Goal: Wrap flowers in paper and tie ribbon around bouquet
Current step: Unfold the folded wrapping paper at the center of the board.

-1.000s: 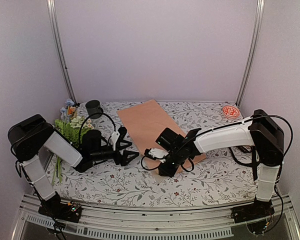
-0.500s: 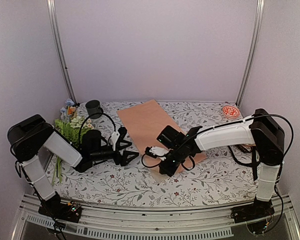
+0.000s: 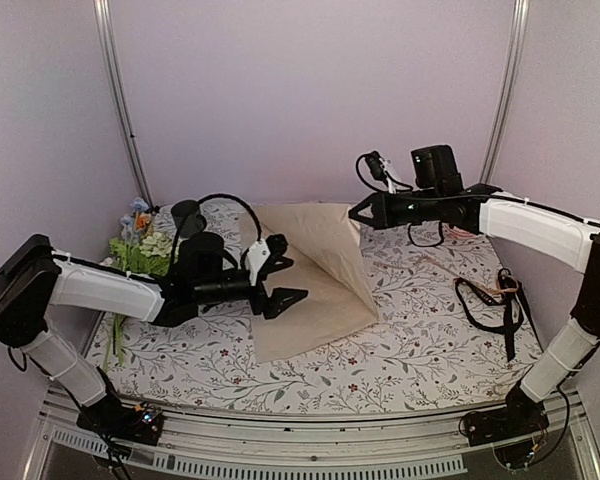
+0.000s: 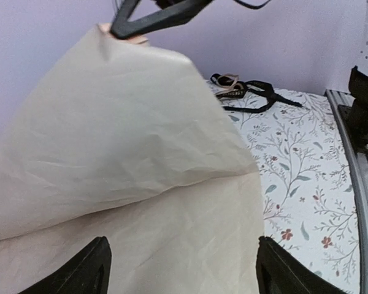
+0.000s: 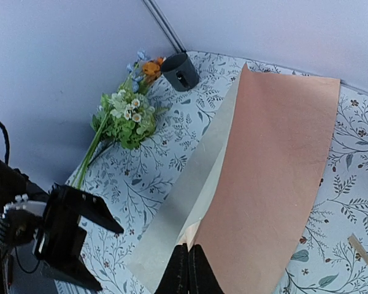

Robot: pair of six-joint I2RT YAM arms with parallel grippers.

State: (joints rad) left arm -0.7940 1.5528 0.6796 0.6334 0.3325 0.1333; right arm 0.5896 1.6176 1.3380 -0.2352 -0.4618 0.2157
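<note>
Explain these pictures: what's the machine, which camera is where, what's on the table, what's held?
Two robot arms stand side by side, each with a two-finger gripper. The wide picture looks from above and behind them; the other two come from wrist cameras. On the floral table cover are a large paper sheet, peach one side, cream the other, a bunch of artificial flowers, a dark mug and a black ribbon. The right gripper is shut on one paper corner, holding it up. The left gripper is open over the sheet, holding nothing.

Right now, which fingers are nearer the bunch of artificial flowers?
Left. The left fingers sit just right of the flowers; the right fingers are farther right, pinching the peach-orange paper.
</note>
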